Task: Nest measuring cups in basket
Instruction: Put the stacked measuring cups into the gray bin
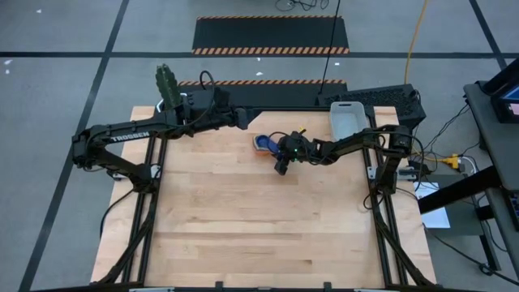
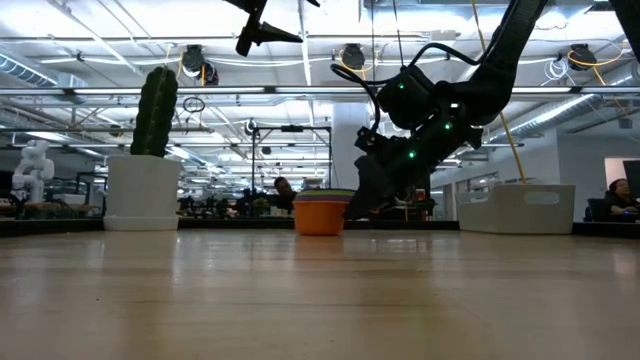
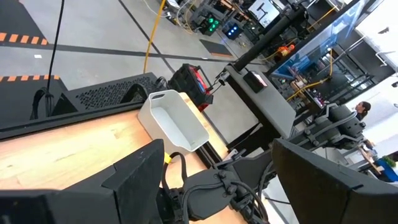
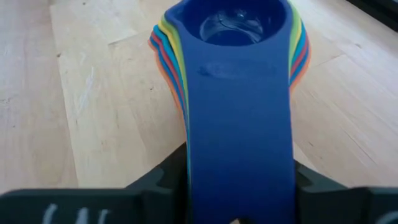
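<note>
The measuring cups (image 1: 263, 144) stand nested in one stack at the middle of the table's far half, dark blue on top (image 4: 239, 25) and orange at the bottom (image 2: 322, 215). My right gripper (image 1: 276, 149) reaches in from the right and is shut on the stack's handles (image 4: 239, 180). The pale grey basket (image 1: 347, 119) stands empty at the far right corner (image 3: 174, 121). My left gripper (image 1: 246, 119) hangs open, raised above the far edge, to the left of the stack (image 3: 230, 168). My right gripper pinches the stacked handles (image 4: 239, 143) between its two fingers (image 4: 165, 177), one on each side edge. The fingers come slanting down from the table's right and lie along the handles, toward the bowls. The stack sits upright; its orange bottom appears to rest on the table (image 2: 322, 232).
A white pot with a cactus (image 1: 168, 93) stands at the far left corner (image 2: 143, 190). Bare wood (image 1: 268, 227) fills the near half of the table. Between the stack and the basket lies the right arm (image 1: 349, 144). People sit in the room beyond.
</note>
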